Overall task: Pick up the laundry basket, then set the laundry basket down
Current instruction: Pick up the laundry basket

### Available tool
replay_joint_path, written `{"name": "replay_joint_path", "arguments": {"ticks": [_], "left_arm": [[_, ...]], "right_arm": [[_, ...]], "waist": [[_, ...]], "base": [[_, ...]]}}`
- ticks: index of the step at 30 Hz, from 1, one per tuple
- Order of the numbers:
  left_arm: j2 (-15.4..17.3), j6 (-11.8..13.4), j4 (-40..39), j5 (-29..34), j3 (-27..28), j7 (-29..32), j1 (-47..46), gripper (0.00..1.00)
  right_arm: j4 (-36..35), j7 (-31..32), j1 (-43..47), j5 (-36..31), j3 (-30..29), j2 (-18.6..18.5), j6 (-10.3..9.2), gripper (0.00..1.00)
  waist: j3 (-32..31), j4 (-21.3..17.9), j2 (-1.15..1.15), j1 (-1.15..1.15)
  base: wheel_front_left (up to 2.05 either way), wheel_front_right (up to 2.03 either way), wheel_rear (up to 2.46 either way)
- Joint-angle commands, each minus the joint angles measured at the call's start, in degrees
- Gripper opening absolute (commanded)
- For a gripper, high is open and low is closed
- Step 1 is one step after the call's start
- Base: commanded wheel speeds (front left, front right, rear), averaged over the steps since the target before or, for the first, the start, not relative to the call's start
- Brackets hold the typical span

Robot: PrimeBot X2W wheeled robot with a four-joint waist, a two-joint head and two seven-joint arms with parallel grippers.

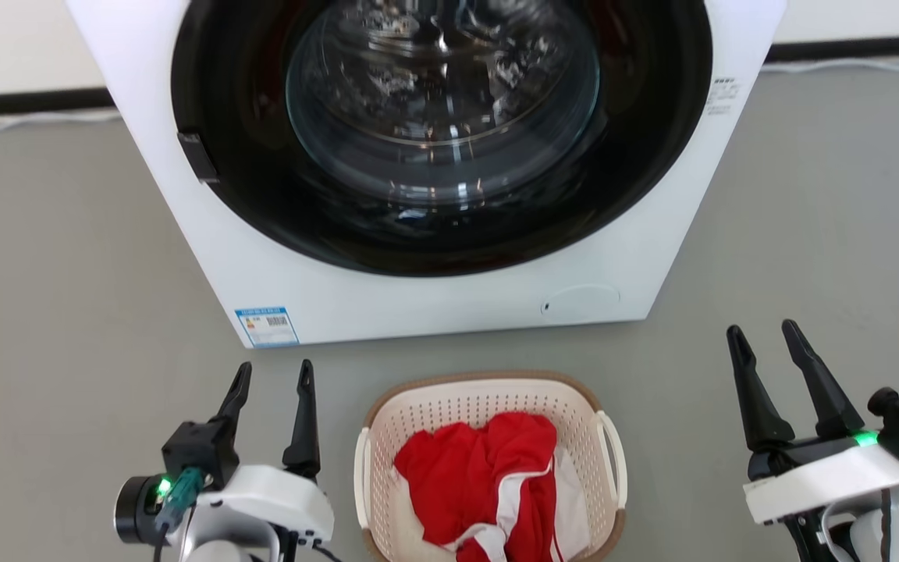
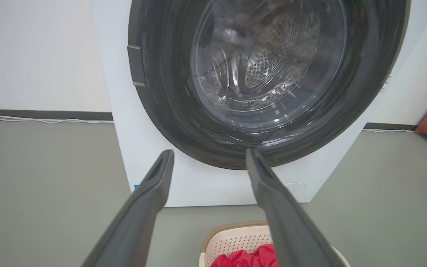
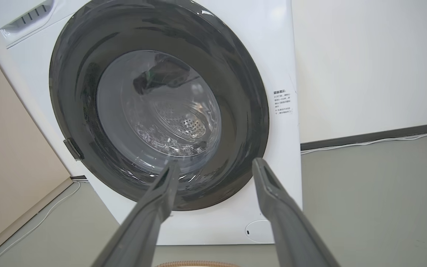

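The laundry basket [image 1: 481, 406] sits upright on the grey floor [image 1: 67, 312], open side up. It lies between the two hands, ahead of their wrists and behind their fingertips. It is close to the inner side of the left hand [image 1: 275, 365] and farther from the right hand [image 1: 762, 328], touching neither.

Its two white loop handles [image 1: 612, 460] face sideways, one toward each hand. Its rounded far end points the same way as the fingers, at the front of the washing machine [image 1: 418, 304]. The long axis seems to run sideways, from one hand toward the other. The near end is cut off by the bottom of the head view, so this cannot be confirmed. A crumpled red garment [image 1: 473, 476] with white trim lies inside the basket.

Both hands have their two dark fingers spread apart with nothing between them, and they hang above the floor. In the left wrist view, the basket's brown rim and some red cloth show low down, beneath the fingers. In the right wrist view, a sliver of the brown rim shows at the bottom edge between the fingers. Beyond the fingertips of both hands stands the washing machine's round dark door [image 1: 442, 117], which is closed.
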Motion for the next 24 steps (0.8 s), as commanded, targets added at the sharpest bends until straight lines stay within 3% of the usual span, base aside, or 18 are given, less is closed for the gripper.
{"name": "replay_joint_path", "arguments": {"ticks": [1,8,24], "left_arm": [[0.2,-0.7,-3.0,1.0,2.4,-0.3,0.3,1.0],[-0.1,-2.2,-7.9,2.6,4.0,-0.3,2.8,1.0],[-0.5,-4.1,-8.2,3.6,4.8,-0.3,3.5,1.0]], "right_arm": [[-1.0,-0.6,0.3,-1.2,0.3,-0.5,0.36,1.0],[-1.5,-0.6,1.7,-3.3,-2.2,0.7,0.36,1.0],[-1.0,-0.6,2.2,-5.4,-4.3,1.5,0.36,1.0]], "waist": [[-1.4,-0.1,0.0,0.0],[-3.0,-0.3,0.0,0.0],[-3.2,-0.5,0.0,0.0]], "base": [[0.0,0.0,0.0],[0.0,0.0,0.0],[0.0,0.0,0.0]]}}
